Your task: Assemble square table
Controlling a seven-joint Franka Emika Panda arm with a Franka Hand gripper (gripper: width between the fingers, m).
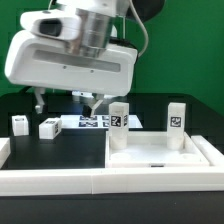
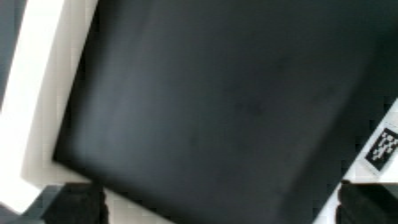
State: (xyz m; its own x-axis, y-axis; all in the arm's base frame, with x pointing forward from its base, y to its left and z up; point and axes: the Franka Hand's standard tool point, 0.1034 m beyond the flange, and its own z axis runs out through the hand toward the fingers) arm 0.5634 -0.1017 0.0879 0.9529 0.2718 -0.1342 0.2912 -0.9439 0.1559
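The white square tabletop (image 1: 160,152) lies at the exterior view's right, rim up. Two white legs stand upright at its far corners, one (image 1: 118,119) on the left and one (image 1: 177,117) on the right, each showing a tag. Two more legs (image 1: 19,123) (image 1: 48,127) lie loose on the black table at the left. My gripper (image 1: 68,102) hangs open above the table between the loose legs and the tabletop, holding nothing. In the wrist view the gripper (image 2: 217,210) shows only dark fingertips (image 2: 71,205) wide apart over bare black table.
The marker board (image 1: 95,122) lies flat behind the gripper. A long low white border wall (image 1: 50,178) runs along the front. In the wrist view a white strip (image 2: 32,110) edges the black surface, and a tagged white piece (image 2: 381,152) shows at the frame's edge.
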